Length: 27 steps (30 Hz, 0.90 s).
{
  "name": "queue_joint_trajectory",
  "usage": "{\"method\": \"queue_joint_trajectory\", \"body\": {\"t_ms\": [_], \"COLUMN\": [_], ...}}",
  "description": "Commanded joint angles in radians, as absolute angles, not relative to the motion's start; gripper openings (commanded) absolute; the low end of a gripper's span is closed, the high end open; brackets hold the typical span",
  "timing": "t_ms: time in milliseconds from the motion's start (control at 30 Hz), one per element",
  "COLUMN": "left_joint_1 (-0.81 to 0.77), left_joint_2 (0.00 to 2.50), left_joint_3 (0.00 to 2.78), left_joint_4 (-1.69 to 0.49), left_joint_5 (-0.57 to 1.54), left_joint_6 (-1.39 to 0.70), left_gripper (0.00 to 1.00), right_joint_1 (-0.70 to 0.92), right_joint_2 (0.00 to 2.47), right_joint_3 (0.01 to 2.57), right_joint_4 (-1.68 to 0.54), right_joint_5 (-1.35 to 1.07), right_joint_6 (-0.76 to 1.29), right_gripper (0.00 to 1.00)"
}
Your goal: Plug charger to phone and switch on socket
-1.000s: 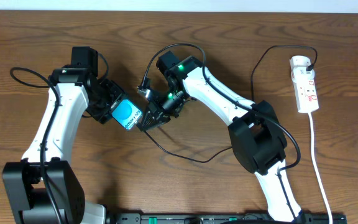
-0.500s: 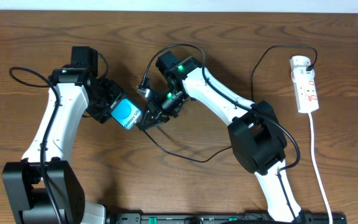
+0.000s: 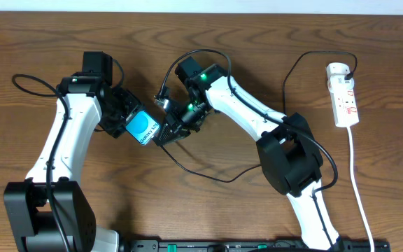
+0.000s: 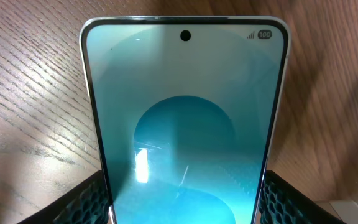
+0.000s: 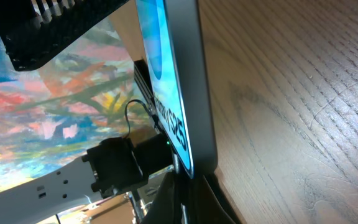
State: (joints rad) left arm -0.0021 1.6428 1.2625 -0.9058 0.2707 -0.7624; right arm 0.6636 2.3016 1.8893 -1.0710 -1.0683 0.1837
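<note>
My left gripper (image 3: 131,124) is holding the phone (image 3: 144,129) by its side edges above the table. In the left wrist view the cyan screen (image 4: 182,118) fills the frame between my two black fingers (image 4: 89,202). My right gripper (image 3: 168,132) is at the phone's lower end, shut on the charger's plug tip. In the right wrist view the dark fingers (image 5: 194,202) press against the phone's bottom edge (image 5: 188,93); the plug tip itself is hidden. The black charger cable (image 3: 219,180) loops across the table to the white socket (image 3: 345,98) at the far right.
The socket's white cord (image 3: 359,189) runs down the right side to the front edge. A black cable (image 3: 26,85) loops by the left arm. The right arm's black elbow (image 3: 292,157) stands over the charger cable.
The right gripper has edged slightly closer to the phone's lower end. The left gripper still holds the phone in nearly the same place.
</note>
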Motion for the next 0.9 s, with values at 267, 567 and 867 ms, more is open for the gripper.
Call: {"method": "queue_joint_trajectory", "body": {"t_ms": [267, 567, 867], "left_joint_1": [-0.024, -0.024, -0.024], "left_joint_2": [1.634, 1.634, 1.634], "left_joint_3": [1.276, 1.276, 1.276], "left_joint_4": [-0.927, -0.926, -0.926], "left_joint_5": [0.34, 0.339, 0.339], "left_joint_6": [-0.772, -0.772, -0.772], "left_gripper": [0.07, 0.07, 0.07], "right_joint_1": [0.669, 0.669, 0.669], "right_joint_2": [2.31, 2.31, 2.31], "right_joint_3": [1.896, 1.896, 1.896], "right_joint_4": [-1.031, -1.032, -1.033], "right_joint_5": [-1.064, -1.064, -1.064], "right_joint_6": [0.217, 0.216, 0.216], "right_gripper": [0.01, 0.01, 0.01]}}
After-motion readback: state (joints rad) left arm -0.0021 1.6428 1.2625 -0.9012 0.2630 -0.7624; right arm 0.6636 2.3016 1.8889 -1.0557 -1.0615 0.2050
